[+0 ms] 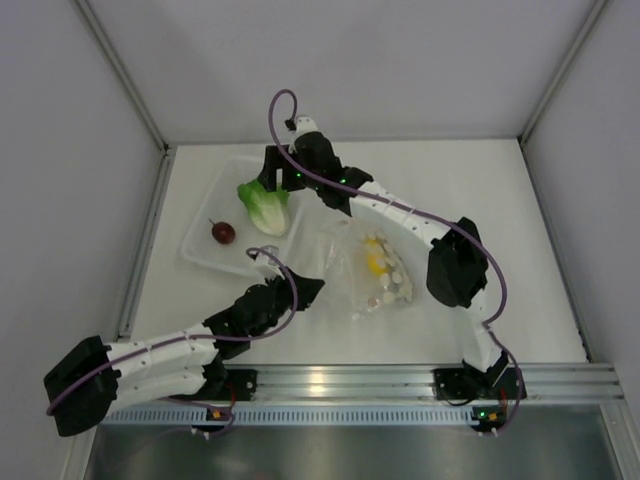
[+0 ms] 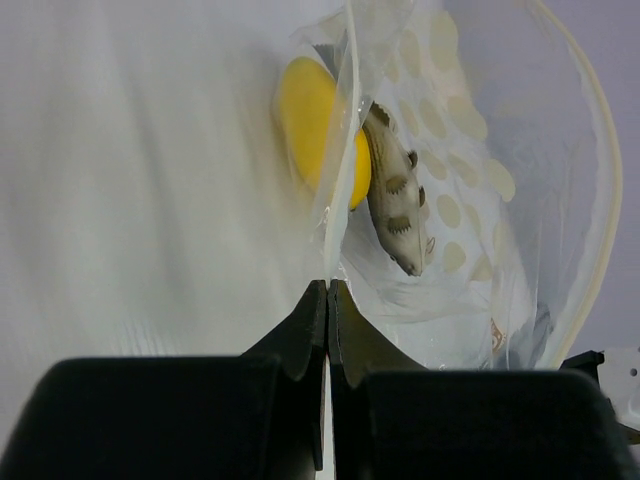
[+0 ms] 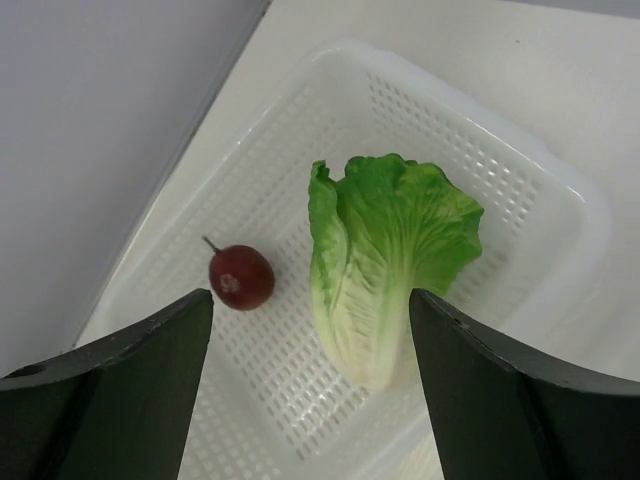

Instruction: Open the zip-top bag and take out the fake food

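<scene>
White worktop (image 1: 500, 300) | left hand (image 2: 327, 290) pinched shut on bag (image 1: 375, 265) edge; yellow piece (image 2: 310, 125) and speckled piece (image 2: 398, 210) inside, just ahead of its tips | right hand (image 3: 310, 300) spread wide above lettuce (image 3: 385, 260) and red fruit (image 3: 240, 277) in tray (image 3: 520, 170), well apart from bag; left nearer.

White table (image 1: 500, 200), walled on three sides, is noted as the carrying surface. A white perforated tray (image 1: 222, 195) is set flat on its far-left part. The zip-top bag (image 1: 350, 250), clear with white dots, is laid crumpled near the middle, just right of the tray.
</scene>
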Controlling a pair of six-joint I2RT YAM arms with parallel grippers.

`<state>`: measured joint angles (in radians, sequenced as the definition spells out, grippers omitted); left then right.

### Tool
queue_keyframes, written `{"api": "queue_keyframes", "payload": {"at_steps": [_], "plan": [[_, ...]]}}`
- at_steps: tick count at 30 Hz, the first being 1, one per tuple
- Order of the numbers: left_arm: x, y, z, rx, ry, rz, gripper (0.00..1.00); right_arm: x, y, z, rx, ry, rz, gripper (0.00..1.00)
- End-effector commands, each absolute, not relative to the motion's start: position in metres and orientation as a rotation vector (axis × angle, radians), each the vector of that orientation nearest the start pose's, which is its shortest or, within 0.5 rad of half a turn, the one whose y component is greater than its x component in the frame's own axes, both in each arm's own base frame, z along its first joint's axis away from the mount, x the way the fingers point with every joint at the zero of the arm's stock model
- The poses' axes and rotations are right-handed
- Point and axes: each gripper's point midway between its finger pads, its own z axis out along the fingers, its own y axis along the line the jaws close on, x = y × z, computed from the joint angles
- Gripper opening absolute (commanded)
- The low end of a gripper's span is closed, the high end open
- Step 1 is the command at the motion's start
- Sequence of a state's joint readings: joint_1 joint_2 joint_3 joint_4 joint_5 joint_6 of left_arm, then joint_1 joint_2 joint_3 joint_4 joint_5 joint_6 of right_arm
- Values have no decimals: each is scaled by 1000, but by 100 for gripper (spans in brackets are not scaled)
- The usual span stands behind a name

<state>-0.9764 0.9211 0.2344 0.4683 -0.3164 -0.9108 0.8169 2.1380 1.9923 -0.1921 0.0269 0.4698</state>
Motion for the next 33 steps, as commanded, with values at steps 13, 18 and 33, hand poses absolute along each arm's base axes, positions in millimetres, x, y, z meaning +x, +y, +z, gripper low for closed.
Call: {"api": "queue_keyframes", "payload": {"at_steps": [13,18,33], "plan": [[223,-276,214,-174,1786,-1065,0,351,315,319,-376,1989,428,76],[226,-282,225,-178,1773,-1086,0,325,266,303,-336,2018,321,70],[231,-303,235,-157,1793,-1123,0,265,204,245,-347,2161,209,46]]}}
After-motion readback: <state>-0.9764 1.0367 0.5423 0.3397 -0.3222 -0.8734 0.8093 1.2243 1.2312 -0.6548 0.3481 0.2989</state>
